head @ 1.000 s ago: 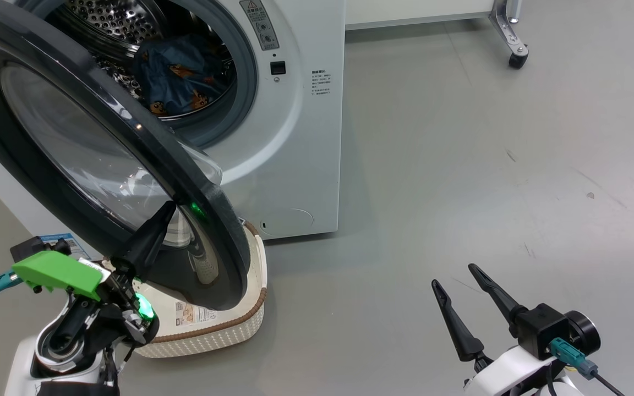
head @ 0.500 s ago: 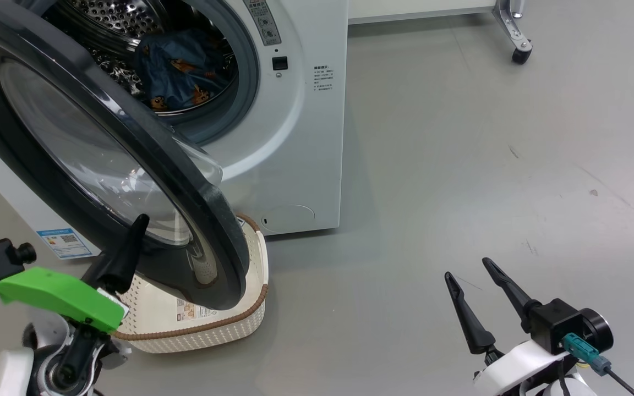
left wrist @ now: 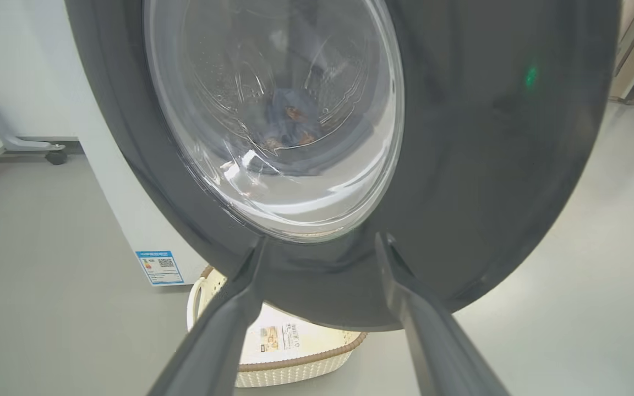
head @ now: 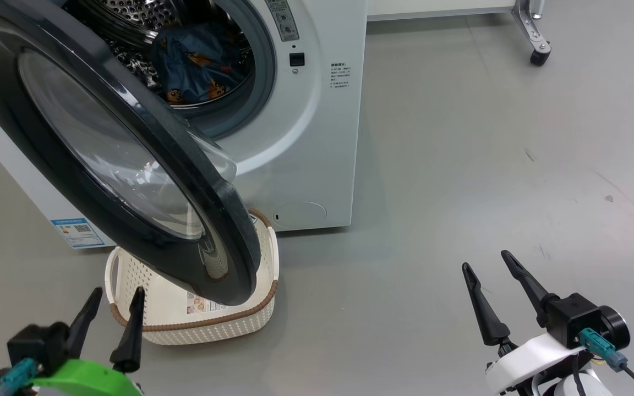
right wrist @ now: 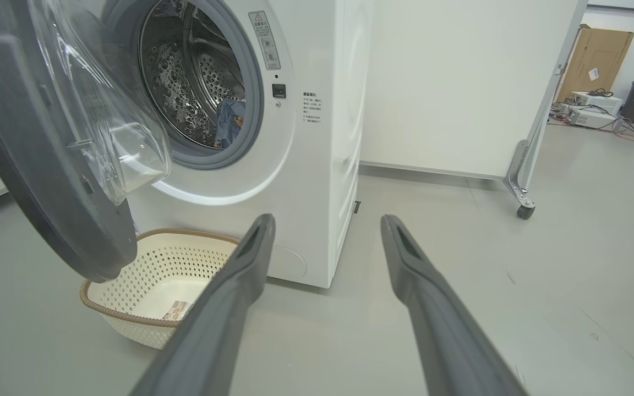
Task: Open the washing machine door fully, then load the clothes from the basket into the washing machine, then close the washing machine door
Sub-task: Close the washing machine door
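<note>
The white washing machine (head: pixel 317 137) stands with its door (head: pixel 146 220) swung out halfway, black rim toward me. Blue printed clothes (head: pixel 196 60) lie in the steel drum, also visible in the right wrist view (right wrist: pixel 229 124) and through the door glass (left wrist: pixel 289 118). The cream basket (head: pixel 212 324) sits on the floor under the door's lower edge, holding only its label sticker. My left gripper (head: pixel 118 294) is open, low at the basket's near left, apart from the door (left wrist: pixel 487 165). My right gripper (head: pixel 486 262) is open over bare floor at the right.
A wheeled panel's caster (head: pixel 539 55) stands behind the machine at the far right. A cardboard box (right wrist: pixel 595 60) and cabled equipment sit far back. The door overhangs the basket (right wrist: pixel 146 324). Grey floor stretches to the right of the machine.
My left gripper has come off the door's rim, dropped back toward me and opened. The head camera has shifted a little. The right gripper holds the same pose.
</note>
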